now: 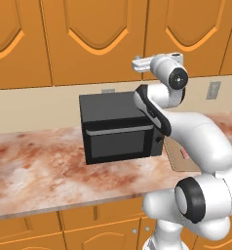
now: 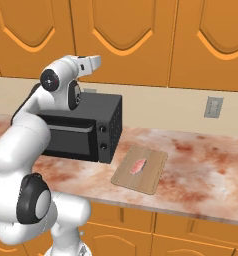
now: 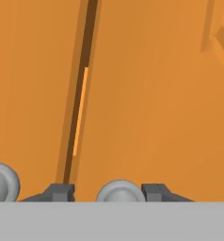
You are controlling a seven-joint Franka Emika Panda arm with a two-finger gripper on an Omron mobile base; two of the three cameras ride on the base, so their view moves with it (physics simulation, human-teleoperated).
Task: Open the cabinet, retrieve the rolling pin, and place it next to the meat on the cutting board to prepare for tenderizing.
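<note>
Cabinet (image 3: 147, 94) doors are shut. Fingers (image 3: 154, 192) sit spread around its silver knob (image 3: 119, 190), not pinching yet. Opening is underway; next, clamp and pull. Rolling pin presumably inside.

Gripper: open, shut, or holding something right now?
Gripper: jaws partly open on either side of a round silver cabinet knob; whether they grip it yet cannot be told.

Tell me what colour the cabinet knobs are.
Silver-grey; the knob between the gripper fingertips shows best in the hand view.
</note>
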